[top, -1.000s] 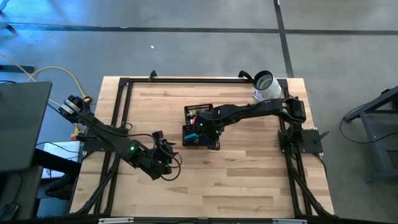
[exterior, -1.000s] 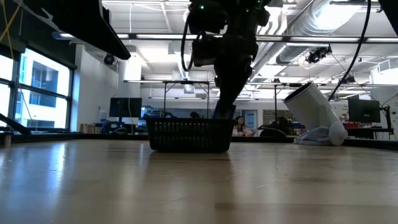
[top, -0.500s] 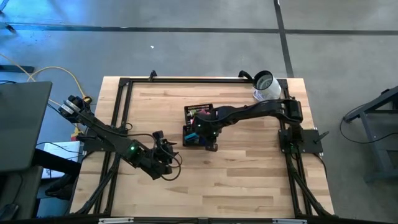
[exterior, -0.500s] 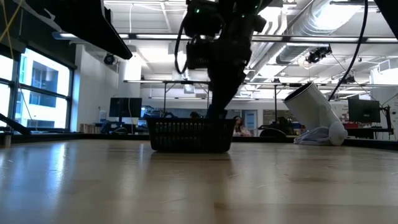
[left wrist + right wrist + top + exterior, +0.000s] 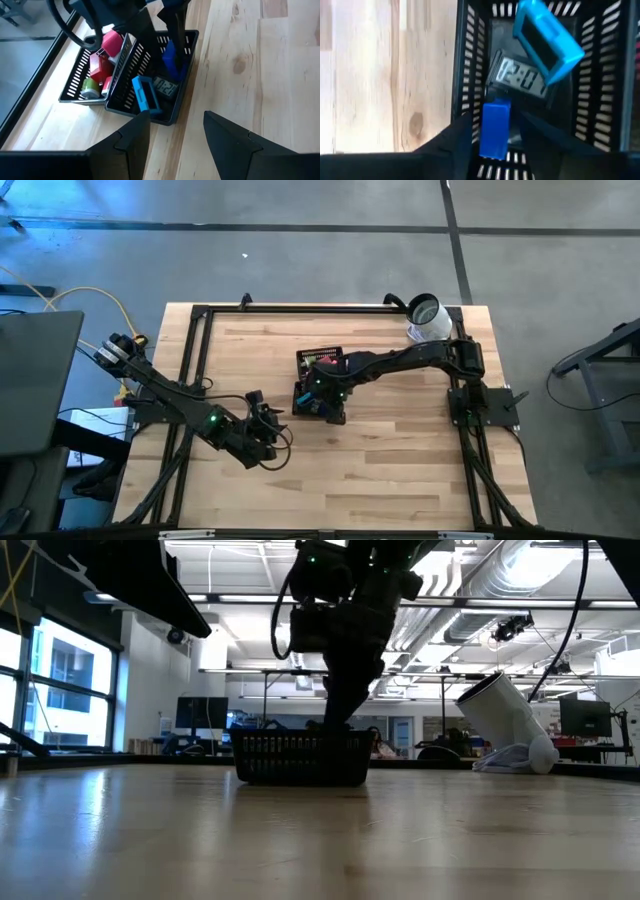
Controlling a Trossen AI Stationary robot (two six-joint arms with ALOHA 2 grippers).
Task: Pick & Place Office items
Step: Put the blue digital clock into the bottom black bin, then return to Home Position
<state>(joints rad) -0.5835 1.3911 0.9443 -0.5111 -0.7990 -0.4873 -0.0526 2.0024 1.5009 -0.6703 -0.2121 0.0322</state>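
Note:
The black mesh tray [image 5: 298,375] sits mid-table. In the left wrist view its far compartment holds red [image 5: 102,60] and green [image 5: 90,87] pieces. Its near compartment holds a teal block [image 5: 145,94] and a black clock [image 5: 165,86]. My right gripper [image 5: 322,393] reaches down into that near compartment, opening around a blue block [image 5: 495,127] beside the clock [image 5: 517,75] and the teal block [image 5: 545,40]. My left gripper [image 5: 175,135] waits open, raised over the wood, left of and nearer than the tray [image 5: 165,117]. My right gripper has the blue block [image 5: 171,57] between its two fingers [image 5: 175,30], which come from above and point down. The fingers are around its upper part. The block stands roughly upright inside the near compartment, close to the tray's wall [image 5: 470,60]. Whether its lower end touches the floor is hidden.
A white-and-grey roll [image 5: 425,318] lies at the table's far right corner, also seen in the low view [image 5: 500,725]. Black frame rails run along the table's left, right and far edges. Bare wood lies near and left of the tray [image 5: 300,755].
My right gripper has moved a little toward the table's left, staying down inside the tray's near compartment with the blue block between its fingers. The left arm has kept still.

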